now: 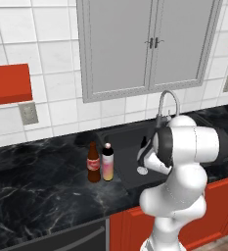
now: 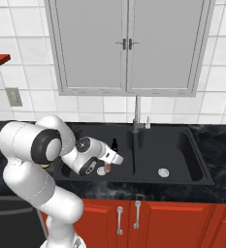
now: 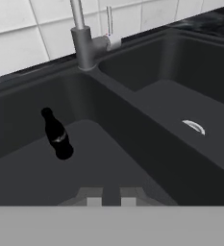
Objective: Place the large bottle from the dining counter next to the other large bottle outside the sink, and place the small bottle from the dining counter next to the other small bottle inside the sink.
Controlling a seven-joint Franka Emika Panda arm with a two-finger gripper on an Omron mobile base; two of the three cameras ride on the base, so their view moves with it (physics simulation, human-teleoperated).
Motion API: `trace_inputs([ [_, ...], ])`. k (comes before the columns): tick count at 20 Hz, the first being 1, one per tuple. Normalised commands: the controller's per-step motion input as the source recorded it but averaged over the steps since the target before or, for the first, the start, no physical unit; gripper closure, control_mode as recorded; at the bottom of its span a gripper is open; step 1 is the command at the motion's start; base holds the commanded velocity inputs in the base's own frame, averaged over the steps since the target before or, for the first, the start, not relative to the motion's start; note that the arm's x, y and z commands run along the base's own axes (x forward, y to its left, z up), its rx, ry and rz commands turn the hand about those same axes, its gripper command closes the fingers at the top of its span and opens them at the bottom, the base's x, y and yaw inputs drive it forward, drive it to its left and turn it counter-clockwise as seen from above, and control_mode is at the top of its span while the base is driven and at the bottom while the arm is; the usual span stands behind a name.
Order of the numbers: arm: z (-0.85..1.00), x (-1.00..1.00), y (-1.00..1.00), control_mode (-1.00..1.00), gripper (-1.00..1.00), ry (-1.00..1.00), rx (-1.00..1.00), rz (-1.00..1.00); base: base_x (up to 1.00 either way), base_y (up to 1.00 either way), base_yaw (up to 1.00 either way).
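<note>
Two large bottles stand side by side on the black counter just left of the sink [image 1: 116, 142]: a brown cola bottle [image 1: 93, 164] and a pink bottle with a white cap [image 1: 107, 163]. A small dark bottle [image 3: 56, 134] stands upright in the left basin, also seen as the small dark bottle [image 2: 114, 144]. My gripper [image 2: 120, 157] hangs low over that basin, and its tips [image 3: 111, 198] are closed around a small pink bottle. The small pink bottle is held in my gripper near the drain [image 2: 101, 171]; its shape is half hidden.
The faucet [image 2: 136, 121] rises behind the divider [image 3: 132, 125] between the two basins. The right basin holds just its drain [image 2: 163, 172]. Grey wall cabinets [image 2: 126, 46] hang above. Red cabinet fronts [image 2: 134, 213] run below the counter.
</note>
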Motion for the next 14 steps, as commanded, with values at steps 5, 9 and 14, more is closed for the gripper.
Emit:
trace_inputs([
  [5,-0.32,0.00,-0.01,-1.00,1.00,-0.06,0.00,0.00,0.00,0.00,0.00],
  [9,-0.37,0.00,0.00,-1.00,1.00,-0.06,0.00,0.00,0.00,0.00,0.00],
  [14,-0.35,0.02,-0.02,-1.00,1.00,-0.05,0.00,0.00,0.00,0.00,0.00],
])
